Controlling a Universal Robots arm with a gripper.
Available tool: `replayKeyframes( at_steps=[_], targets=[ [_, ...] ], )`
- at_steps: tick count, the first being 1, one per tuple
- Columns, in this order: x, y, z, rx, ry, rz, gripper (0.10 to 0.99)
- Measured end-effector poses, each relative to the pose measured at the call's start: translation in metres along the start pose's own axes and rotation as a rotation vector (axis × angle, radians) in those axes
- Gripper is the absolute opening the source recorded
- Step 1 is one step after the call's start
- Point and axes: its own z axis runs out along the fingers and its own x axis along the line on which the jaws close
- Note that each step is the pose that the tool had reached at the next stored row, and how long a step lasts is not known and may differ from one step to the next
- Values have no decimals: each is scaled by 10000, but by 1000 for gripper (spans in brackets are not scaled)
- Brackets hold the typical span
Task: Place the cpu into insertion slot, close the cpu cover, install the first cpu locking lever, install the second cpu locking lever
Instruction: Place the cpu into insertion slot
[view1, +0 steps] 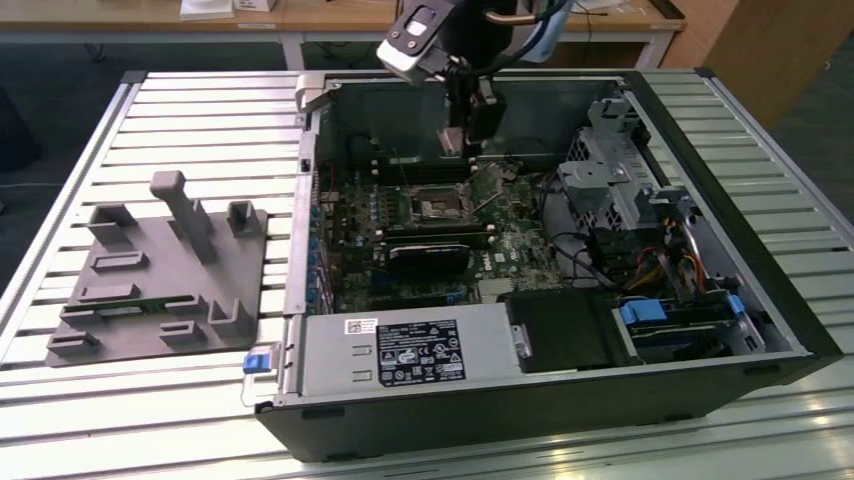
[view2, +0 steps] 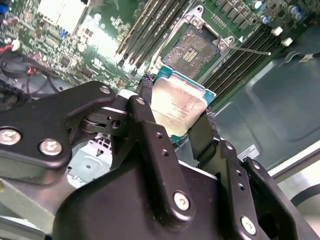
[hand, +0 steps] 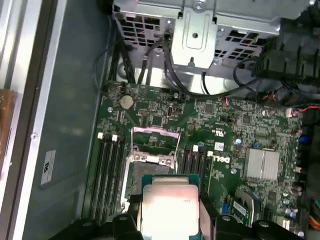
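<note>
My gripper (view2: 176, 104) is shut on the cpu (view2: 175, 111), a flat square chip with a dull silvery top, its black fingers (view2: 145, 87) pressing on two opposite edges. In the first wrist view the cpu (hand: 167, 210) hangs over the near edge of the insertion slot (hand: 141, 172) and covers part of it. The insertion slot (view2: 192, 50) lies uncovered, with its contact field showing. The cpu cover (hand: 155, 135) stands swung up at the slot's far side. In the exterior view the gripper (view1: 470, 142) hovers inside the computer case, above the insertion slot (view1: 441, 206).
The open computer case (view1: 747, 300) lies on a slatted metal table (view1: 200, 110). Memory slots (hand: 107, 170) flank the socket. A drive cage (view1: 614, 180) and cables stand at the exterior view's right. A grey fixture plate (view1: 160, 280) sits at the left.
</note>
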Motion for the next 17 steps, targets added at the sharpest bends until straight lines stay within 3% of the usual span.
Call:
replayKeyframes(
  at_steps=[10,13,17],
  targets=[
    [42,-74,71,-1,-58,618,537],
    [64,-134,95,4,-57,620,537],
    [99,-156,161,13,-88,817,537]
  ],
)
